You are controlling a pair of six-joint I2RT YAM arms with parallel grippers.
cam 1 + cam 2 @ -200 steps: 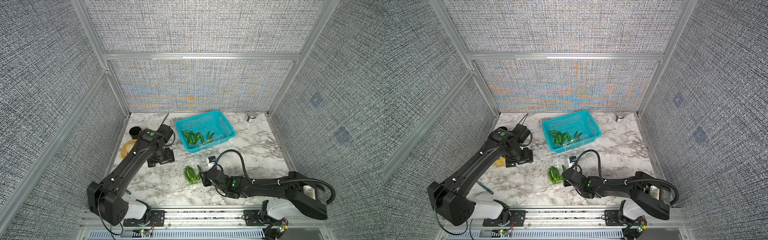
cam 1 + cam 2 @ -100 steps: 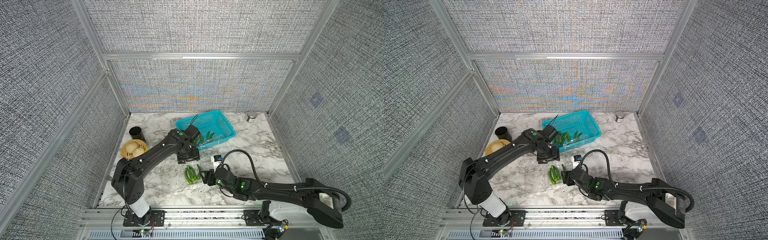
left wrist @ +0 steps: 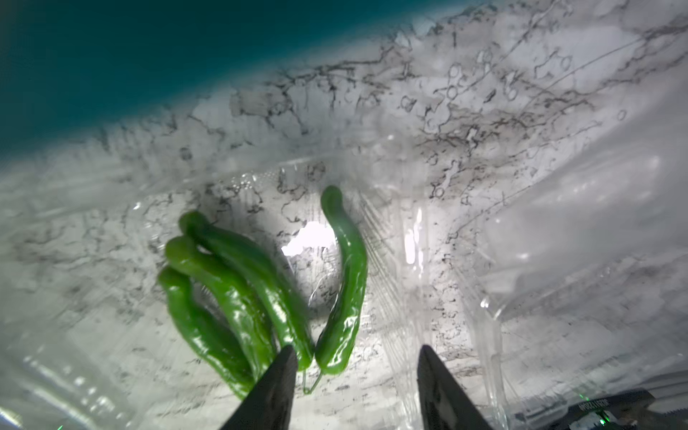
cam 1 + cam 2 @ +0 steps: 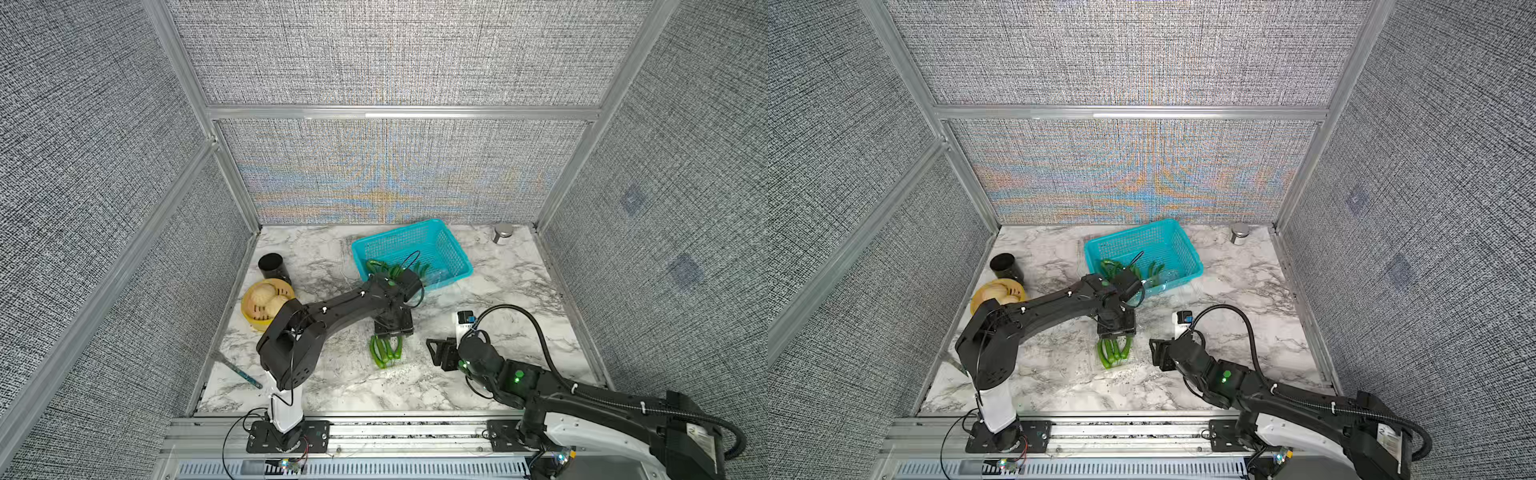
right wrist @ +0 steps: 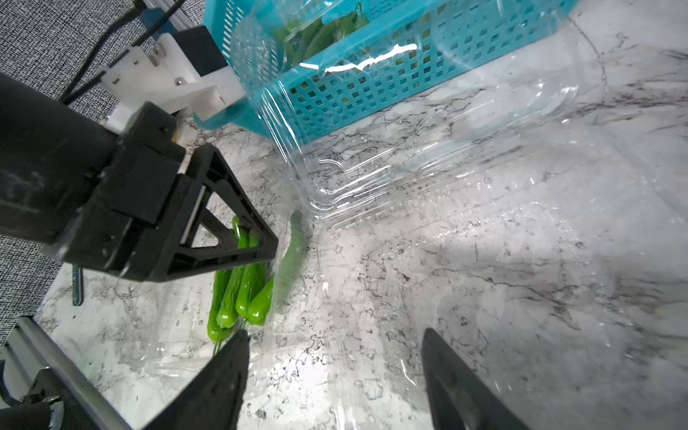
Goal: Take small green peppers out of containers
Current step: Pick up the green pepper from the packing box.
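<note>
Several small green peppers lie side by side on the marble inside an open clear container; its lid stands up against the basket. My left gripper hangs open right over their far ends. The stem end of one curved pepper sits just inside one finger. My right gripper is open and holds nothing, a little to the right of the peppers. More peppers lie in a second clear container in the basket.
The teal basket stands at the back centre. A yellow steamer with buns and a black cup are at the left. A metal tin sits back right. The small white device near my right gripper is its wrist camera, and a teal stick lies front left.
My left arm has swung from the table's left side to above the peppers, and its jaws have narrowed. My right gripper has opened and drawn back to the right, away from the peppers.
</note>
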